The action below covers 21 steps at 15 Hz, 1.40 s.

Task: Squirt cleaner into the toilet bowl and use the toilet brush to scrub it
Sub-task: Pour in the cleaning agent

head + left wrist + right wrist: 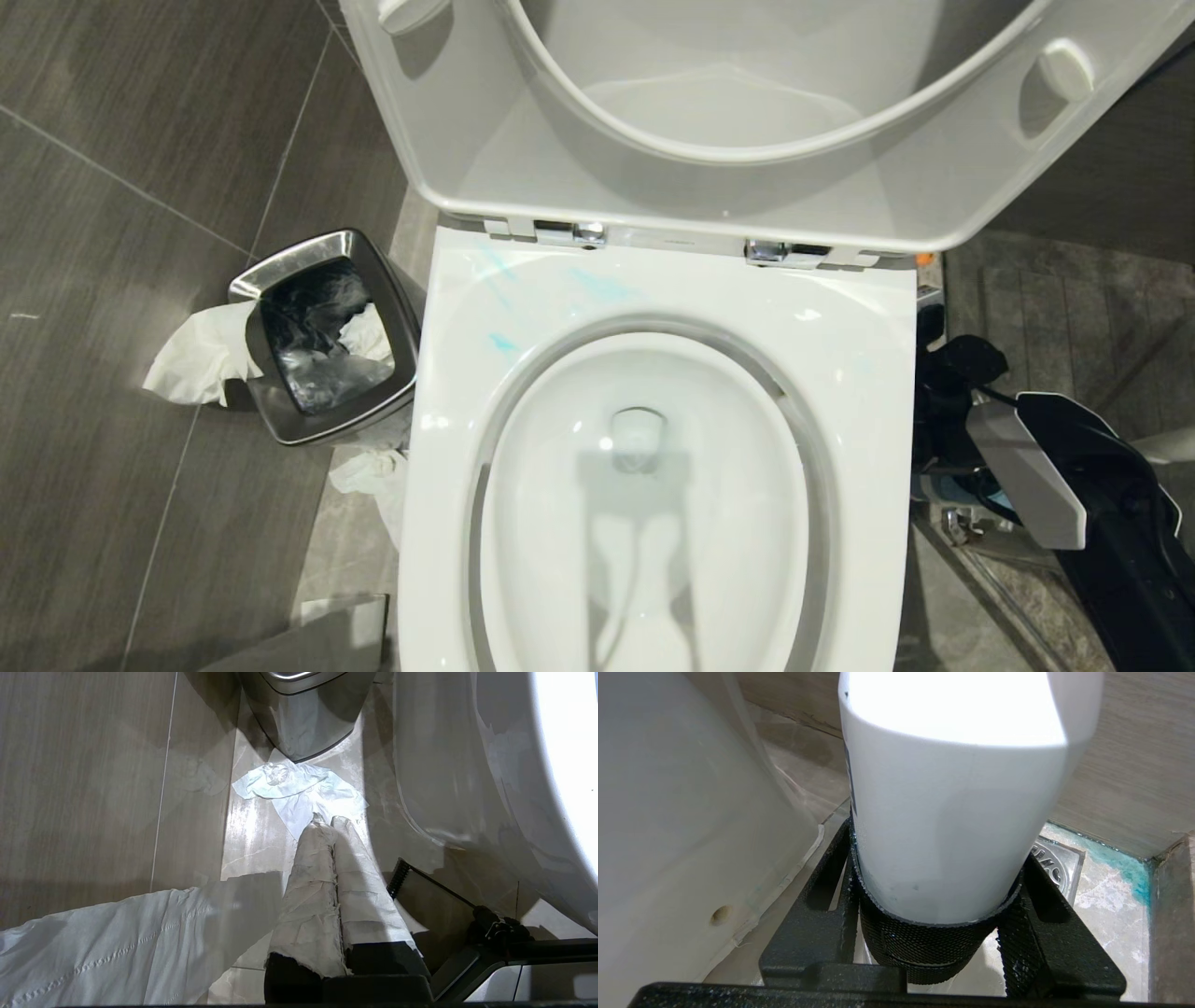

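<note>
Clamped right gripper (pixel 936 868) snugly round upright white bottle (pixel 952 793), long axis vertical, beside toilet bowl's (pixel 653 299) right flank; parked left gripper (pixel 332 826) pinched shut opposite.

A square steel bin (pixel 322 336) lined with a dark bag stands on the grey tiled floor (pixel 121 280), white tissue (pixel 201 355) hanging over its rim and more crumpled paper (pixel 299 791) lying at its foot. A pale cloth (pixel 117 952) spreads across the tiles nearby. Elsewhere, a metal floor drain (pixel 1057 868) sits in a corner beside a teal stain (pixel 1129 870).
</note>
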Motion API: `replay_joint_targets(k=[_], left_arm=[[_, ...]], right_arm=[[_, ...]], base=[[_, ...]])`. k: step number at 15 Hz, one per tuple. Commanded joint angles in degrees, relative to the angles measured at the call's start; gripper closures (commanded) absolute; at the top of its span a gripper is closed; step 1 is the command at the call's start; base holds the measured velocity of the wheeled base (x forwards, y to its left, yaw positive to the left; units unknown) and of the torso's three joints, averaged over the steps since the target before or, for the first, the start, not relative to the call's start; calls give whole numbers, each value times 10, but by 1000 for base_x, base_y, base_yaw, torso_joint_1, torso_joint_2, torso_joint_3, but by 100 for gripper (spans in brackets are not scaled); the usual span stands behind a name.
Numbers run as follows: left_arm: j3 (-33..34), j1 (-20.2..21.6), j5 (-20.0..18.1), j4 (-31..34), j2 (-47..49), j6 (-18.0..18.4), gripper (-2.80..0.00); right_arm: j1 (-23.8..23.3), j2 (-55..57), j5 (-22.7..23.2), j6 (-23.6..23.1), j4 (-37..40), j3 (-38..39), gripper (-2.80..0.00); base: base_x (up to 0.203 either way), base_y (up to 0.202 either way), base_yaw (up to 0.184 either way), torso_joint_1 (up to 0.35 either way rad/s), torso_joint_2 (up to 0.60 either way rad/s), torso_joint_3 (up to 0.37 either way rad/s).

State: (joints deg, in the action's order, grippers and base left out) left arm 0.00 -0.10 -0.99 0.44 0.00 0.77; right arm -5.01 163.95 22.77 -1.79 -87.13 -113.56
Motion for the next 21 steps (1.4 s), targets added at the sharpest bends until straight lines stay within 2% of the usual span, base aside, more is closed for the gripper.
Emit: replay_joint_targets(k=[1,16,21], left_arm=[[2,0,0,0,1,0,0],[2,0,0,0,1,0,0],[2,0,0,0,1,0,0]], right_arm=[[0,-1,1,-1,-5,0,0],[1,-94,1,-1,-5,7,0],[3,-152,3,0,-5,35,0]], base=[[0,0,0,0,0,0],[0,0,0,0,0,0],[0,0,0,0,0,0]])
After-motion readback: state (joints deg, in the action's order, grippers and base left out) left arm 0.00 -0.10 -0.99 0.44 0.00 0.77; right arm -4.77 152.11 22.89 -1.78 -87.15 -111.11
